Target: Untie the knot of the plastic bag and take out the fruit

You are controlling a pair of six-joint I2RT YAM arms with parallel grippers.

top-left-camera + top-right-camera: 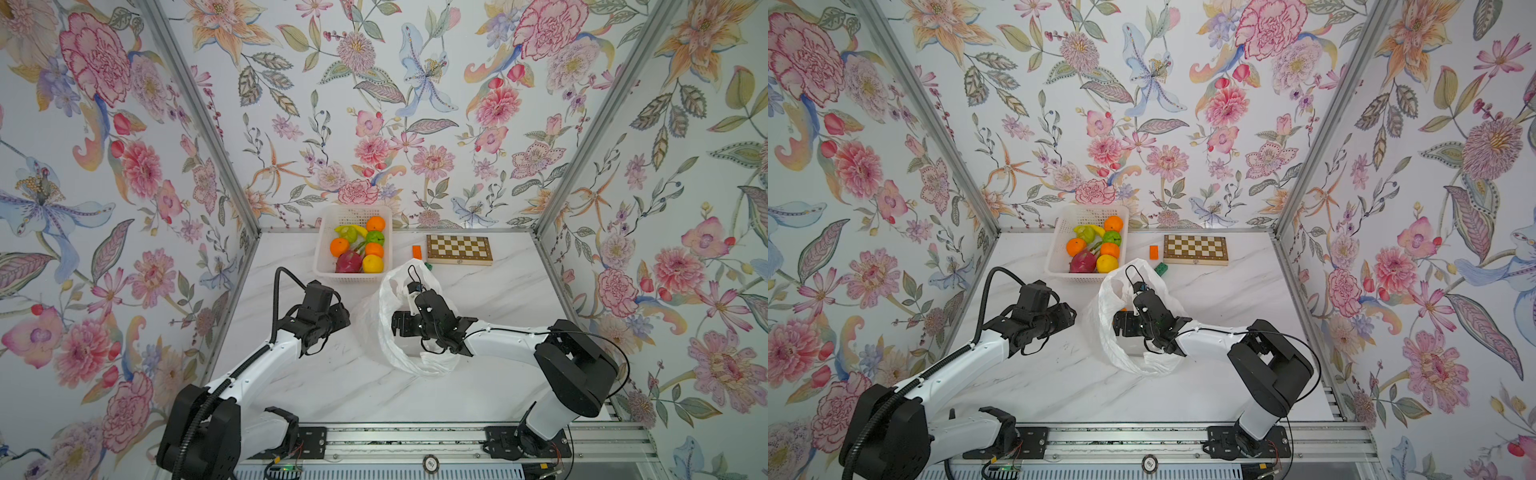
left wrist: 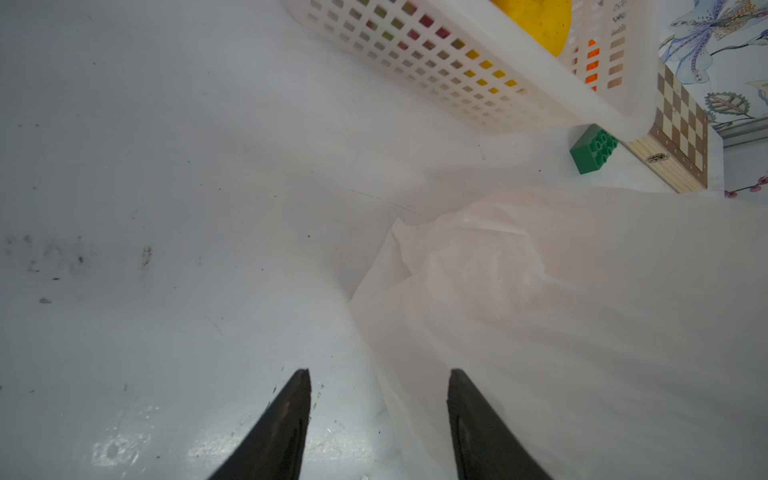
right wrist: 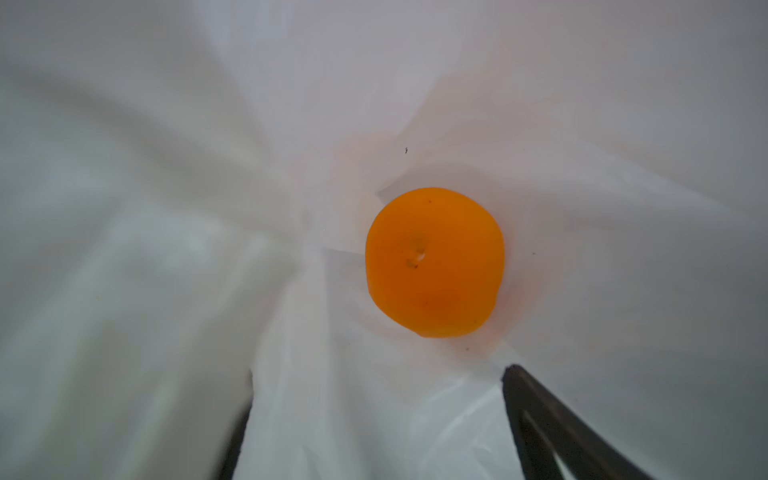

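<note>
Orange (image 3: pixel 435 262) sits deep in plastic bag (image 1: pixel 386 299), prob. the only fruit left inside; other pieces lie in basket (image 1: pixel 322 253). Right gripper (image 3: pixel 381 370) is in bag mouth, jaws wide & empty, orange just ahead. To do it well: centre jaws on orange, go in w/o trapping film betw. pad & fruit, close gently. Left gripper (image 2: pixel 379 370) hovers beside bag, jaws moderately apart, holding nothing; could pin bag edge. Knot: none visible, mouth gapes. Orange hard to make out in top views; one right finger half-hidden behind film.
</note>
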